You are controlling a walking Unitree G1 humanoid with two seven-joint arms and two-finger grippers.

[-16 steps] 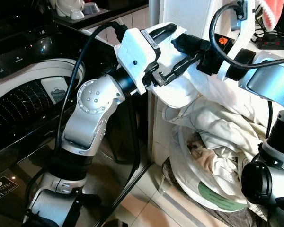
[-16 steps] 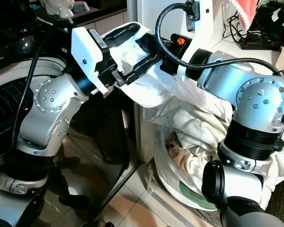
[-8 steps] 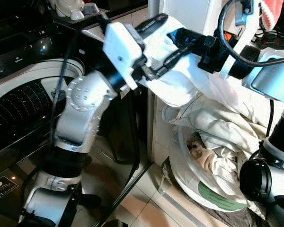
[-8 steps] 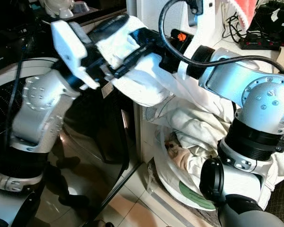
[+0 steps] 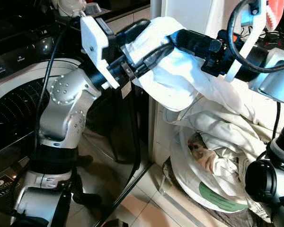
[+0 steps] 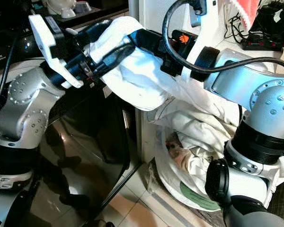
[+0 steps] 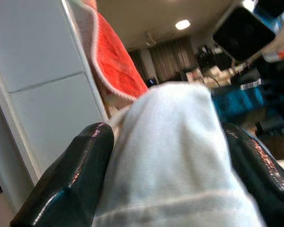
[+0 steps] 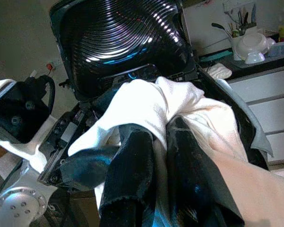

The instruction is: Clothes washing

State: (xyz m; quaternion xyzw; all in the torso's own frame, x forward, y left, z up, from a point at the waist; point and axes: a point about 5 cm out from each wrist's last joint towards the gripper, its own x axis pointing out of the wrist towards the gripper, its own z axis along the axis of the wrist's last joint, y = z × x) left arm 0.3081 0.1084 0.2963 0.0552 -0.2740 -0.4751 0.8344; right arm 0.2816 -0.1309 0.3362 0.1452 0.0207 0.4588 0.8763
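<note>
White garment (image 5: 180,78): clamped aloft by right gripper fingers, left gripper fingers open around it, still above the laundry basket (image 5: 189,189) near the open washing machine (image 5: 19,104).

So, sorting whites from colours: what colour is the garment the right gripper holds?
White; the garment shows best in the left eye view.

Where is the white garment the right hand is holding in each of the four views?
Left eye view: white garment upper middle, held by right hand.
Right eye view: upper middle.
Left wrist view: centre, between the fingers.
Right wrist view: centre, bunched.
Shared landmark: laundry basket, lower right in both eye views.
</note>
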